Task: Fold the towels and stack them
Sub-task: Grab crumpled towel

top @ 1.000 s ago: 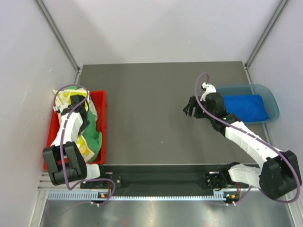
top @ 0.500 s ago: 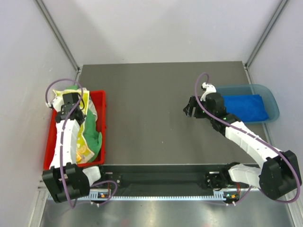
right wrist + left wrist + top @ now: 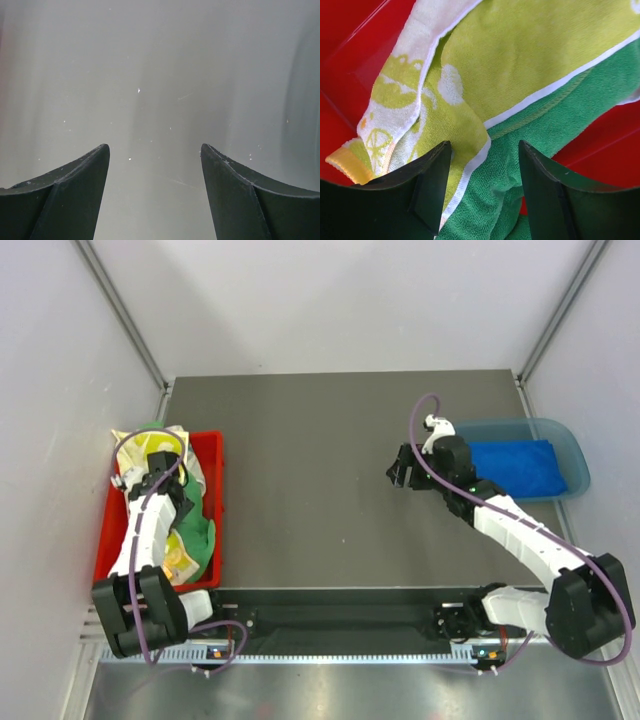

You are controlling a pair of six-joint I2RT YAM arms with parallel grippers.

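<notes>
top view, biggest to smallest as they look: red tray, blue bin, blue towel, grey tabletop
1. grey tabletop
2. red tray, though partly covered
3. blue bin
4. blue towel, lying inside the bin

A robotics lab test cell was indicated: a dark grey table [image 3: 320, 460] was enclosed by plain white panels [image 3: 330, 300] and metal struts [image 3: 120, 310], and a left arm [image 3: 150, 520] and a right arm [image 3: 520, 530] were bolted beside a slotted aluminium rail [image 3: 340, 652].

Red tray [image 3: 207, 452] L, blue bin [image 3: 576, 466] R, grey table [image 3: 320, 470]
</notes>
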